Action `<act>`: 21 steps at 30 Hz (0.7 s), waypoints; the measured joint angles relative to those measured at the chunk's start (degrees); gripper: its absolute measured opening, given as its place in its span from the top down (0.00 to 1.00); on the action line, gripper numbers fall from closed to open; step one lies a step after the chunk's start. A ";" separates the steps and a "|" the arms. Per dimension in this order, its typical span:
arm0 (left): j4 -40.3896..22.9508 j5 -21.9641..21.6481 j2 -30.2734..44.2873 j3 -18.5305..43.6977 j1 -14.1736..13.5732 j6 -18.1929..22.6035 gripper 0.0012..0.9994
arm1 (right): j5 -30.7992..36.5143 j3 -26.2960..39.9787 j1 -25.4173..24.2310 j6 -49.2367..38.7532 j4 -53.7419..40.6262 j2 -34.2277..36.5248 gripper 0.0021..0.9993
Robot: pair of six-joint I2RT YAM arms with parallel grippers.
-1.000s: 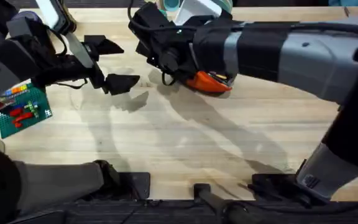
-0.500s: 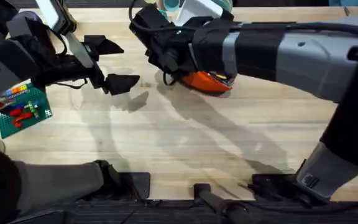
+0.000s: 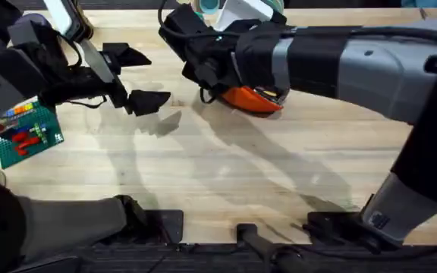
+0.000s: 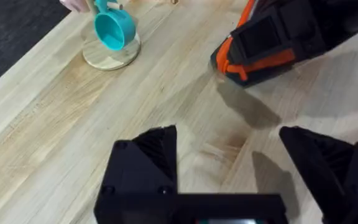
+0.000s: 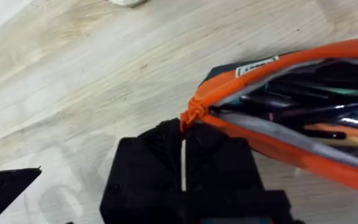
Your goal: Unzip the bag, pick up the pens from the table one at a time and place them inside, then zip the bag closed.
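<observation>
At the far left of the desk (image 3: 226,182) lay a green board (image 3: 27,135) strewn with small coloured pieces. Just right of it the left end effector (image 3: 136,78) hung above bare wood, its black fingers (image 4: 146,163) spread wide and holding nothing. Beyond it, in the left wrist view, a teal cup (image 4: 113,29) hung from a wooden mug stand with a round base. Further right lay the bag (image 3: 255,98), orange, unzipped, with pens (image 5: 316,109) inside against the dark lining. The right end effector (image 5: 183,140) had its fingers pressed together at the bag's knotted orange end, though whether they pinched the fabric I could not tell.
</observation>
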 joint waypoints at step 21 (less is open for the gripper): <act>-0.02 0.00 0.00 0.00 0.00 0.00 0.01 | -0.01 0.00 -0.04 -0.03 -0.04 -0.06 0.97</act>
